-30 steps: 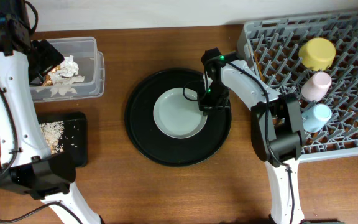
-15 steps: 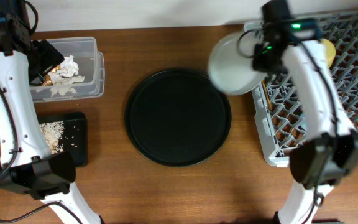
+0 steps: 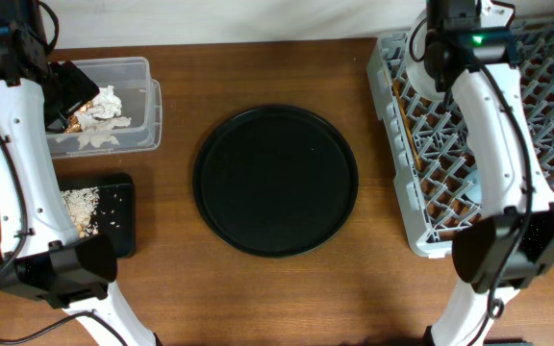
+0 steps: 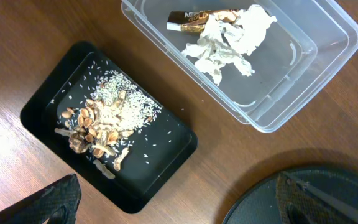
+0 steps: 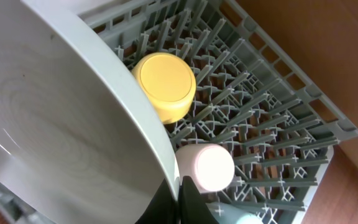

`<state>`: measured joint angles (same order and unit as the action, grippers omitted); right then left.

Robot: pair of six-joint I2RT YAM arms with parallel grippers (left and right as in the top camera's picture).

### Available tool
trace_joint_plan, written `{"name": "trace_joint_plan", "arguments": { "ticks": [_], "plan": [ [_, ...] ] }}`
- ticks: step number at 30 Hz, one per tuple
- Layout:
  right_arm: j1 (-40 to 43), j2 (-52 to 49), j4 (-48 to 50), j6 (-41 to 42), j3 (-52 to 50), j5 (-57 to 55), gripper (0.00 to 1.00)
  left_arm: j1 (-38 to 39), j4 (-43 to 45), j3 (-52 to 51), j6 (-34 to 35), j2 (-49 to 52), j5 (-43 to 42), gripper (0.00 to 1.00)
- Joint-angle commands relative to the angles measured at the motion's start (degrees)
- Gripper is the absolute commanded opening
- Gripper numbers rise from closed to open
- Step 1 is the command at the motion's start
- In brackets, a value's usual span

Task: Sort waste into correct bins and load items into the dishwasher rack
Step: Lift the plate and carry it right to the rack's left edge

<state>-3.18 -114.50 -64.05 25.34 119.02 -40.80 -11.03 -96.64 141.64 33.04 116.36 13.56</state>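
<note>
My right gripper (image 5: 180, 198) is shut on the rim of the pale grey plate (image 5: 61, 124) and holds it on edge over the left part of the grey dishwasher rack (image 5: 278, 93). In the rack, upside down, are the yellow bowl (image 5: 165, 84), the pink cup (image 5: 207, 167) and part of the light-blue cup (image 5: 241, 219). My left gripper (image 4: 185, 211) is open and empty above the clear tub (image 4: 303, 74), which holds the paper wad (image 4: 229, 37) and gold wrapper (image 4: 201, 18). Food scraps (image 4: 98, 127) lie in the shallow black tray (image 4: 48, 106). The chopsticks are not seen.
The large round black tray (image 3: 275, 181) lies bare at the table's middle, between the bins and the rack (image 3: 546, 144). The clear tub (image 3: 138, 72) is at the back left, the shallow black tray (image 3: 113, 187) in front of it. My right arm (image 3: 493, 125) crosses the rack.
My right gripper lifted the plate off the round black tray, carried it right and back, and turned it on edge over the rack. The left arm has not moved.
</note>
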Motion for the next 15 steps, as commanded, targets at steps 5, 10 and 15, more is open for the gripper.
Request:
{"name": "trace_joint_plan", "arguments": {
  "ticks": [5, 10, 15],
  "plan": [
    [0.07, -6.91, 2.10, 1.14, -0.31, -2.95, 0.04, -0.28, -0.07, 0.52, -0.31, -0.44, 0.39, 0.99],
    [-1.36, -8.24, 2.27, 1.14, -0.33, -1.90, 0.04, -0.28, -0.07, 0.52, -0.31, -0.44, 0.39, 0.99],
    [-4.09, -8.07, 2.58, 1.09, -0.26, -1.88, 0.05, -0.28, -0.07, 0.52, -0.31, -0.44, 0.39, 0.99]
  ]
}}
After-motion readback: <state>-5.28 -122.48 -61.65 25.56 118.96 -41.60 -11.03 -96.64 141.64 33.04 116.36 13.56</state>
